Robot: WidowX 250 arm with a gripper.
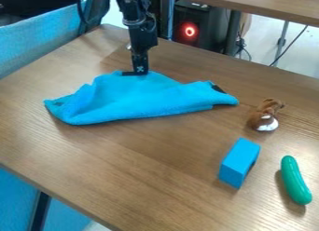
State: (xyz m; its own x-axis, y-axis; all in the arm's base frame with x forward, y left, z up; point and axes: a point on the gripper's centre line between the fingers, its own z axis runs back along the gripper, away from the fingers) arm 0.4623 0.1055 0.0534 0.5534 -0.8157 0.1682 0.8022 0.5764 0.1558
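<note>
The black gripper (138, 72) hangs down at the upper left of the table, its tip at the back edge of a blue cloth (140, 98). The cloth lies folded and wrinkled, with a pointed corner to the left and a dark patch near its right end. Whether the gripper grasps the cloth cannot be made out. To the right of the cloth is a small brown and white toy animal (265, 116). A blue block (240, 162) rests nearer the front, and a green cucumber-like toy (294, 180) lies to its right.
The wooden table (143, 165) has its left edge running diagonally beside blue padding (44, 34). A wooden shelf (268, 5) crosses above the far side. Behind the table stands a dark computer case (200, 27) with a red light, and cables hang nearby.
</note>
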